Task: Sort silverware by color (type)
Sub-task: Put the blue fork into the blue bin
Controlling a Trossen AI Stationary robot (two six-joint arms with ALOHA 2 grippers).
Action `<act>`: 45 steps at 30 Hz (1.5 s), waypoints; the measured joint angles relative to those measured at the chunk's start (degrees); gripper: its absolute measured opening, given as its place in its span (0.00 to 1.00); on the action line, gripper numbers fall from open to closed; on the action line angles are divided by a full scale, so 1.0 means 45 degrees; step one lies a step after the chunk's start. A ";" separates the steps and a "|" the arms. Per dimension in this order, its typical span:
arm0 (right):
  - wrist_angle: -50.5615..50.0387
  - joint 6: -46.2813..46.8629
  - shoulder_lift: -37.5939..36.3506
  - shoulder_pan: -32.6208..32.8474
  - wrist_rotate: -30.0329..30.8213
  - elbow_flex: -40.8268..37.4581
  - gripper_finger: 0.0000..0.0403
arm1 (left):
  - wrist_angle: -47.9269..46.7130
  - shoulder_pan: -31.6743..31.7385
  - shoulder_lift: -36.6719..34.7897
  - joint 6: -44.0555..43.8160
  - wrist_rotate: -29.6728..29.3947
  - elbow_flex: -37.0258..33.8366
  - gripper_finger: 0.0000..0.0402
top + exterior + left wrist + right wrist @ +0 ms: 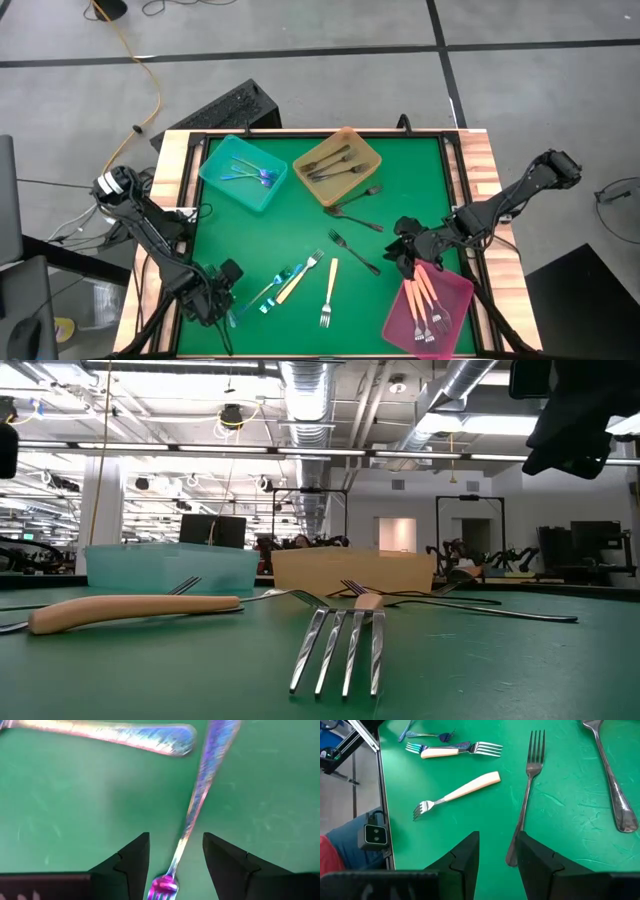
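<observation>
From above, the left pincer sat low at the counter's near-left corner. Its wrist view showed spread fingers flanking an iridescent fork — ungrasped. The right pincer hung released above a grey fork.

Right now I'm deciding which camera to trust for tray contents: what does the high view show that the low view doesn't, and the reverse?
Only the high view shows inside the trays: iridescent forks in the teal tray, dark grey forks in the amber tray, orange-handled forks in the pink tray, plus both grippers. Only the low view shows the room beyond. Both show the cream-handled fork lying loose on the green mat.
</observation>
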 joint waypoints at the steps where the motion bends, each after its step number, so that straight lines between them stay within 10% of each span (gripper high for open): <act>1: 0.0000 0.0000 0.0000 0.0000 0.0005 0.0000 0.37 | 0.0033 -0.0002 0.0001 0.0299 0.0034 0.0000 0.42; 31: 0.0000 0.0136 0.0000 -0.0165 -0.0083 0.0000 0.37 | 0.2635 0.0437 -0.0077 0.0854 0.0615 -0.2041 0.42; 45: -0.0005 0.0117 0.0001 -0.0165 0.0180 0.0000 0.37 | 0.2862 0.0890 -0.0052 0.1513 0.1069 -0.2078 0.02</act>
